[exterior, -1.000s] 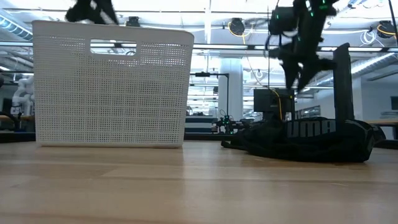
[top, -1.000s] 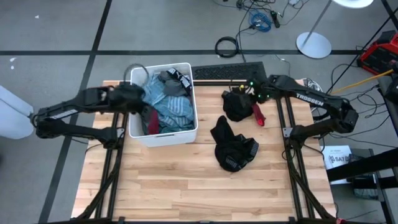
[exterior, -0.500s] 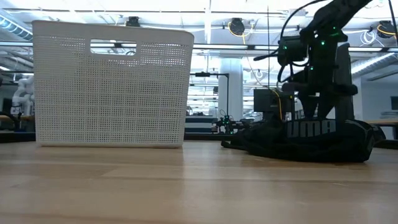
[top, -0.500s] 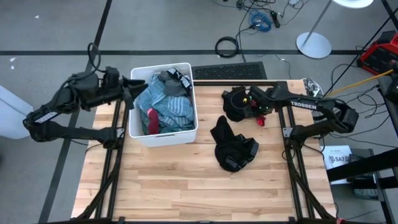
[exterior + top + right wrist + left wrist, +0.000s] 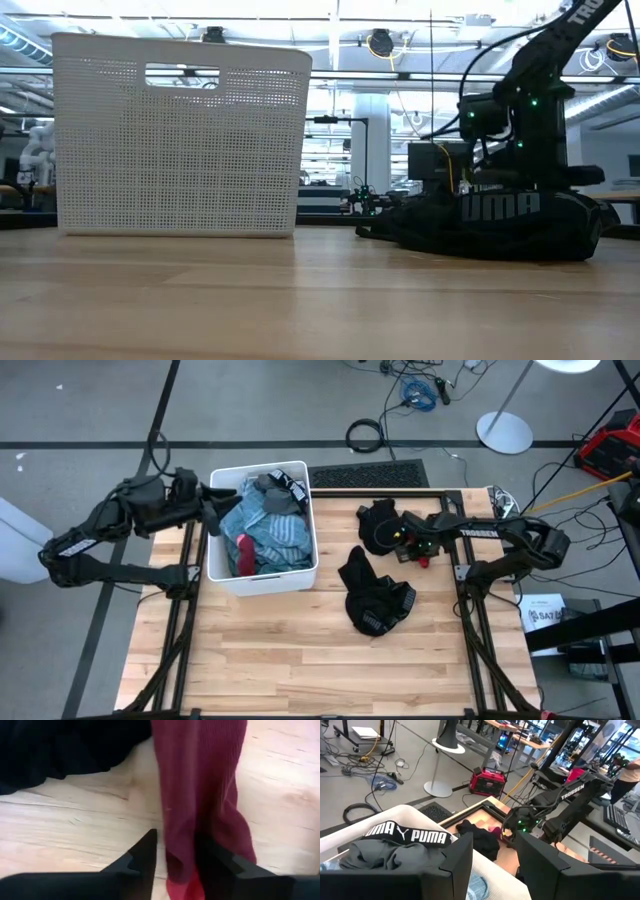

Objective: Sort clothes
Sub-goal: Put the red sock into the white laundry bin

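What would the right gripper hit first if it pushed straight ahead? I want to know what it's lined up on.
Most likely the red garment: it lies between the right gripper's fingers and runs on ahead, on the wooden table. The black garment lies off to one side.
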